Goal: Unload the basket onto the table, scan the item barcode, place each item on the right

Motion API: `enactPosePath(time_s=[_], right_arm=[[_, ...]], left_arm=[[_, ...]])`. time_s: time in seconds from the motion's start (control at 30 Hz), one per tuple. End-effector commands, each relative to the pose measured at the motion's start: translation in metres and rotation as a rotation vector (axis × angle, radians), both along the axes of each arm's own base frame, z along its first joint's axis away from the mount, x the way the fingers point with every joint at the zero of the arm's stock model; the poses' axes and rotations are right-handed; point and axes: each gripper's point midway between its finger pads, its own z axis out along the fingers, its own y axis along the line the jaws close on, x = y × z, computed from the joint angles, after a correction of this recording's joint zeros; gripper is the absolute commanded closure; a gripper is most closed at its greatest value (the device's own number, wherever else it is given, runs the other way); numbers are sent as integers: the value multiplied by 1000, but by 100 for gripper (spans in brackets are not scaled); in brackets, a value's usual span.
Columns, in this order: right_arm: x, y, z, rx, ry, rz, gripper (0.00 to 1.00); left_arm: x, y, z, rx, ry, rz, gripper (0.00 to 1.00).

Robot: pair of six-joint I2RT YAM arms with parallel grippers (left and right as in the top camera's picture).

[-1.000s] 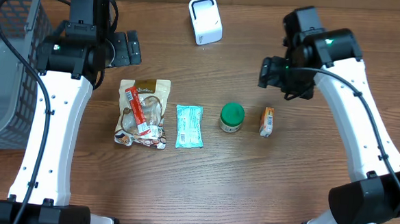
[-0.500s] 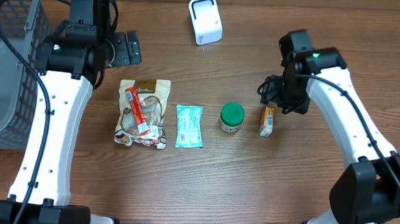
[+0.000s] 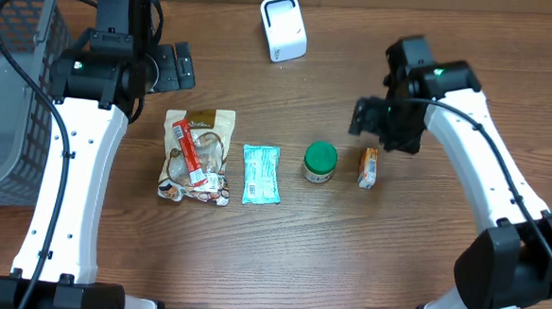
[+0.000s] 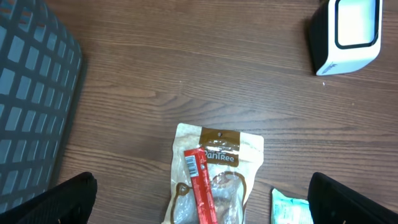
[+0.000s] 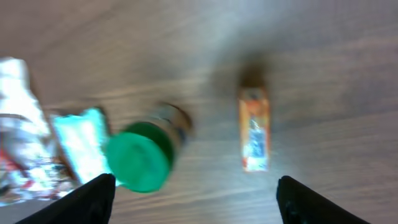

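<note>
Overhead, checked against a second back: found right gripper (image 3: pixel 365 117) lowered at the right, now just beyond orange carton (image 3: pixel 368 168) and apart from it. Noted its fingers (image 5: pixel 93 202) spread, nothing between them. Found left gripper (image 3: pixel 178 66) unmoved at far left, likewise spread wide and empty. Recorded no shift in snack pouch (image 3: pixel 198 156), teal sachet (image 3: pixel 261 174), green-lidded jar (image 3: pixel 320 162) or carton, all in one row mid-table, with white scanner (image 3: pixel 283 27) well apart at far centre. Judged an approach to a pick, carton the likely item; nothing lifted, no scan yet. Found right wrist view smeared: cannot read carton print or locate any barcode there. Noted fingers cropped at frame corners in both wrist views.
</note>
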Motion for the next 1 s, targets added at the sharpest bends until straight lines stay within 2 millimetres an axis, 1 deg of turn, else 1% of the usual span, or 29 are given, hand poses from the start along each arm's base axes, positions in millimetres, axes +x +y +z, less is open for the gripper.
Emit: enactPosePath(time_s=[0.0,0.03,0.07,0.37,0.47,0.63,0.77,0.97], right_arm=[[5,21,16,53,-36,-1,6],[3,25,12,45,-25,2,2],[0,28,10,34,-15,-1,0],[-16,64,-30,-112,52,8,0],[-19,65,-46,-181,75,-17,0],[-22,73,-66,-204,116,7,0],[-24,74,-83,-227,156,15,0],[-26,79,-101,-230,193,23,0]], left_arm=[[2,2,5,-2,-14,17,0],[2,2,5,-2,-14,17,0],[2,2,5,-2,-14,17,0],[2,2,5,-2,-14,17,0],[2,2,5,-2,-14,17,0],[2,2,5,-2,-14,17,0],[2,2,5,-2,-14,17,0],[2,2,5,-2,-14,17,0]])
